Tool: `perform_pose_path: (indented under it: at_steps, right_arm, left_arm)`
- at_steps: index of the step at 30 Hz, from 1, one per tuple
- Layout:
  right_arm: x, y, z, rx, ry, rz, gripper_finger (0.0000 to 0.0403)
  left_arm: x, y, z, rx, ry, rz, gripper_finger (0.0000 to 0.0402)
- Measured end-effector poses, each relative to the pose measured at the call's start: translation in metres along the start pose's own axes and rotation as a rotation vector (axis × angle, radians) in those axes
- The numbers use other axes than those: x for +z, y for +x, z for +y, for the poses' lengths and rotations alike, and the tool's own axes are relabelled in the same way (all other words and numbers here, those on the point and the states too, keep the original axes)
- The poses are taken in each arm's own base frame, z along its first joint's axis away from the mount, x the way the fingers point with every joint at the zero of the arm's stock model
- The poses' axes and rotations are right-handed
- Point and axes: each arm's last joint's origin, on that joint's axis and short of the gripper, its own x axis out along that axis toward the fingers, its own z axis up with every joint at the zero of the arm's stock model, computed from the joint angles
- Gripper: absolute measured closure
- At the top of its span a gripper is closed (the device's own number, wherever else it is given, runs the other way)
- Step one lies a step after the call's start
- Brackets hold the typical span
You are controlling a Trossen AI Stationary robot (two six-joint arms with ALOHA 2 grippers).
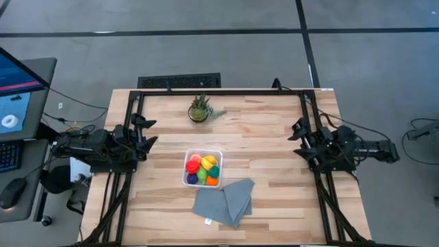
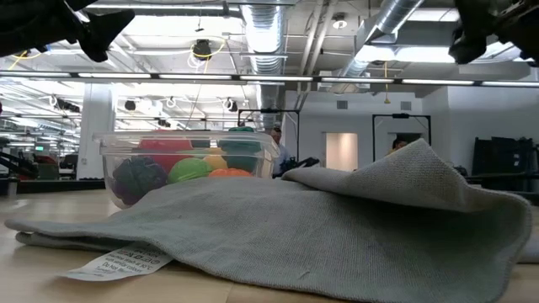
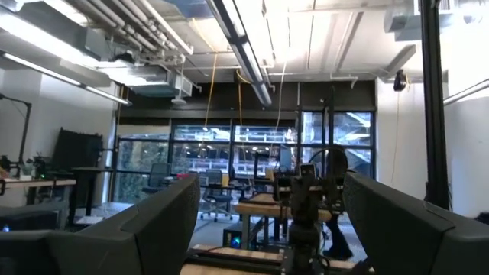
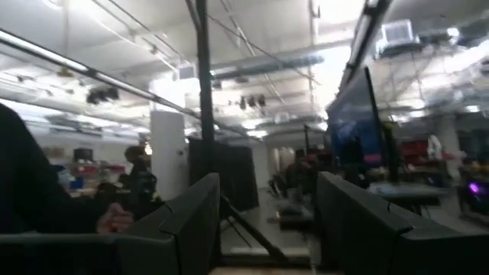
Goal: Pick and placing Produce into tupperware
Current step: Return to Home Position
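The clear square tupperware [image 1: 203,168] stands on the wooden table's middle, and in the low view it [image 2: 189,164] shows behind the cloth. Inside it lies the produce [image 1: 202,169]: red, yellow, orange, lime green and purple pieces piled together. My left gripper [image 1: 149,132] hovers raised at the table's left edge, open, with nothing between its fingers [image 3: 153,221]. My right gripper [image 1: 299,138] hovers raised at the right edge, also open and empty, with a bare gap between its fingers [image 4: 191,221]. Both grippers point inward and somewhat upward, well away from the tupperware.
A folded grey cloth [image 1: 225,201] with a white label lies just near and right of the tupperware, one fold standing up [image 2: 413,168]. A spiky green potted plant [image 1: 199,110] stands toward the far edge. A black frame [image 1: 219,92] borders the table.
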Motion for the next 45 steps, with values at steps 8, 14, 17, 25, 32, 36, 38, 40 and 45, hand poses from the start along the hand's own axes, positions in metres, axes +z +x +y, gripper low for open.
perform_pose_path:
  at_steps: [8, 14, 17, 25, 32, 36, 38, 40, 45]
  right_arm:
    - [-0.01, 0.002, 0.01, 0.023, 0.047, 0.078, 0.0158]
    - [-0.012, 0.002, 0.014, 0.082, 0.101, 0.101, 0.0158]
    - [-0.02, 0.001, 0.014, 0.082, 0.191, 0.188, 0.0158]
    - [-0.039, -0.004, 0.009, -0.089, 0.266, 0.376, 0.0158]
    - [-0.044, -0.007, 0.008, -0.102, 0.202, 0.431, 0.0158]
    - [-0.046, -0.006, 0.008, -0.111, 0.169, 0.446, 0.0158]
    - [-0.049, -0.006, 0.006, -0.147, 0.178, 0.472, 0.0158]
    - [-0.051, -0.006, 0.006, -0.177, 0.194, 0.495, 0.0158]
    - [-0.058, -0.006, 0.005, -0.202, 0.199, 0.558, 0.0158]
  left_arm:
    - [-0.001, 0.0, 0.0, -0.001, -0.01, 0.014, 0.0093]
    - [-0.003, 0.0, 0.0, -0.002, -0.007, 0.029, 0.0093]
    - [-0.005, 0.0, 0.0, -0.003, -0.026, 0.047, 0.0093]
    - [-0.006, 0.0, -0.001, -0.003, -0.051, 0.065, 0.0093]
    - [-0.017, -0.001, -0.001, -0.007, -0.006, 0.173, 0.0093]
    - [-0.022, -0.002, -0.001, -0.006, -0.024, 0.219, 0.0093]
    - [-0.023, -0.003, -0.001, -0.004, -0.024, 0.228, 0.0093]
    - [-0.025, -0.003, -0.001, -0.008, 0.009, 0.255, 0.0093]
    - [-0.039, -0.008, -0.001, -0.025, 0.09, 0.403, 0.0093]
